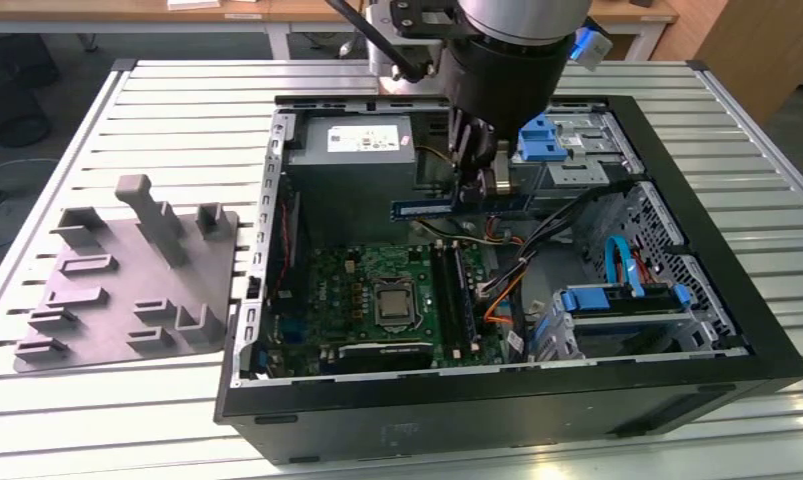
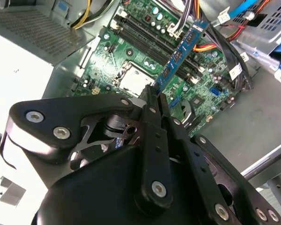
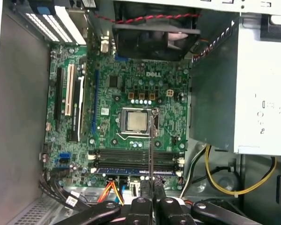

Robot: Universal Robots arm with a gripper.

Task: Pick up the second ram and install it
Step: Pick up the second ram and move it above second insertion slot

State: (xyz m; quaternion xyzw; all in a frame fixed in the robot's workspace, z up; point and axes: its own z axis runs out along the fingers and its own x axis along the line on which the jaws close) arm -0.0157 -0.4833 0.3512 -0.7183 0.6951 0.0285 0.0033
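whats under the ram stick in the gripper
Below the ram stick: the green motherboard, its black memory slots and the CPU socket. The gripper covers the board nearest it.

Slim second ram [image 2: 180,54] aloft in pincer [image 2: 155,95]

even overhead light, soft shadows, sharp

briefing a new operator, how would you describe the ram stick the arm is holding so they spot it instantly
Find the open computer case, then the green motherboard on its floor. Above it the gripper pinches the second ram: a thin blue strip with dark chips, held in the air, unlike the long black slots fixed to the board.
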